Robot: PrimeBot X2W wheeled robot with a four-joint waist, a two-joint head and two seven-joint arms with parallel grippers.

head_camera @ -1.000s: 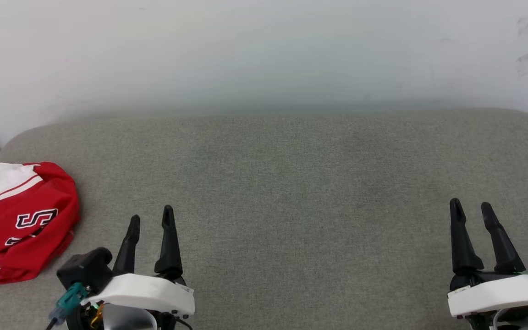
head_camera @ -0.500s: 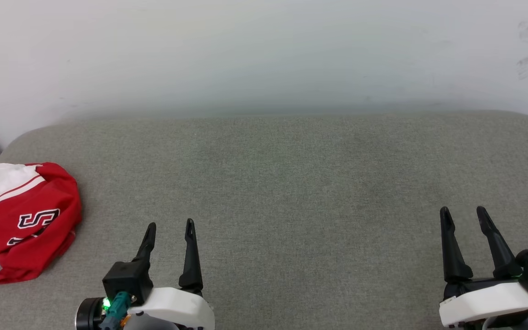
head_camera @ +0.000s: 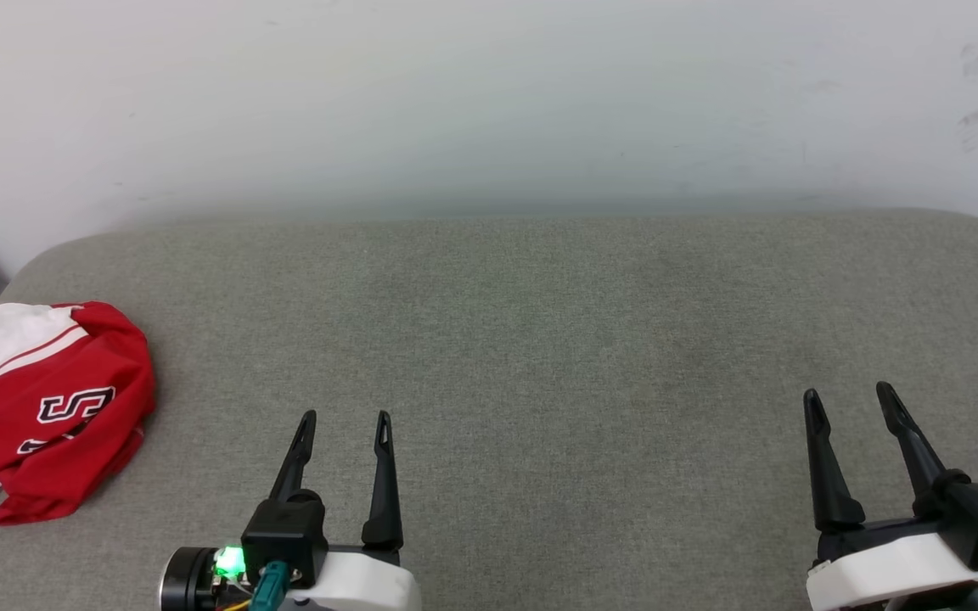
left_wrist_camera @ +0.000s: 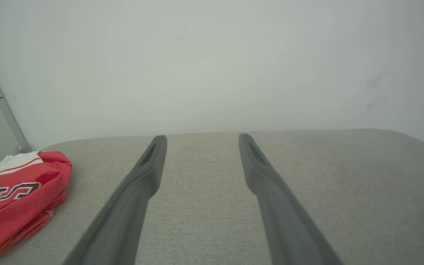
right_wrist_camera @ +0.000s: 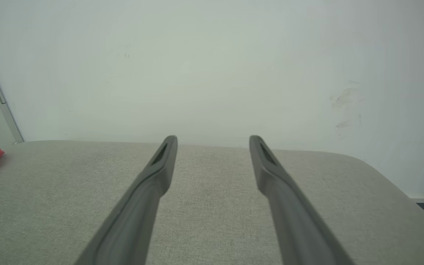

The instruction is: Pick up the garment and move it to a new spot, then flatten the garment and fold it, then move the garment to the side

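Two hands sit along the bottom of the head view, both spread wide and holding nothing. The left hand (head_camera: pixel 346 417) is at lower left of centre, its dark fingers pointing up the frame above bare grey fabric. The right hand (head_camera: pixel 847 392) is in the lower right corner, likewise above the bench (head_camera: pixel 540 339). The shirt (head_camera: pixel 56 407) lies crumpled at the far left edge of the frame, on the bench's left end, well apart from both hands. It is red, with a white sleeve at its top, striped trim and a black, white-edged letter showing. A pale wall (head_camera: pixel 489 102) rises behind the bench across the top of the frame.
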